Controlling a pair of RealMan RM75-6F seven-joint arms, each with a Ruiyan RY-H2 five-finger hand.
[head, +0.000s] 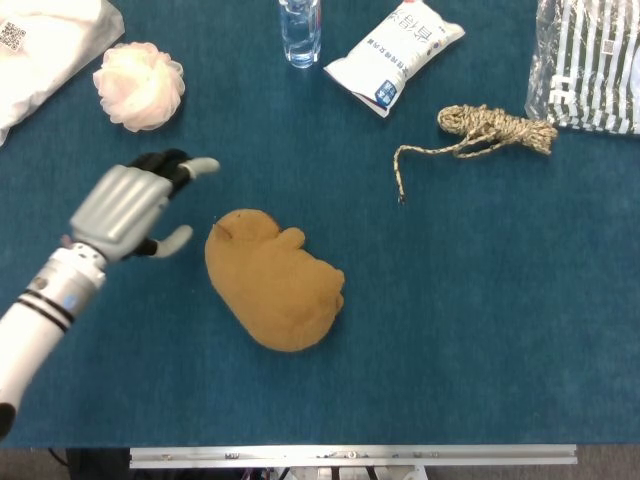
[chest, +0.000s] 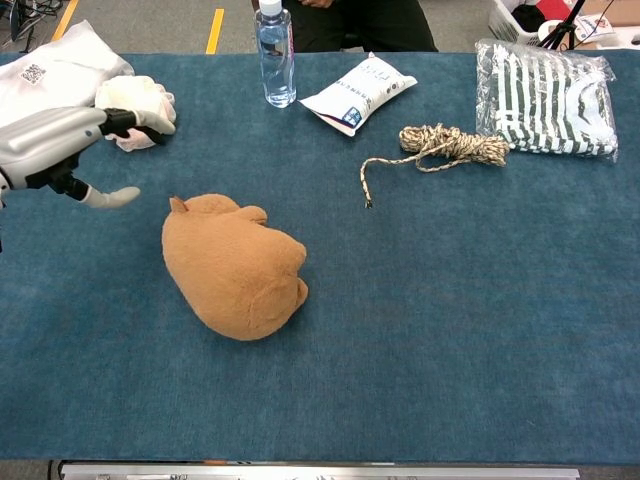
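- The left robot hand (head: 125, 208) hovers over the left side of the blue worktop (head: 480, 300). Its fingers are spread apart and it holds nothing.
- The brown plush toy (head: 275, 280) lies on the worktop, left of the middle and nearer the front edge. It sits just to the right of the left robot hand, close by but not touching.
- The toy is long like a bean. Its long side runs slantwise, from the end near the hand down toward the front edge and the right.
- The small pointy end of the toy is the part closest to the hand's thumb.
- I can't see the right robot hand at all, so the left one is the near one.
- Behind the hand, toward the back left corner, sits a pink bath puff (head: 139, 84) next to a white bag (head: 40, 45).
- Along the back edge stand a water bottle (chest: 275, 55) and a white packet (head: 395, 55).
- A coil of rope (head: 490, 130) and a striped cloth in a clear bag (chest: 548, 95) lie far off by the back right corner.
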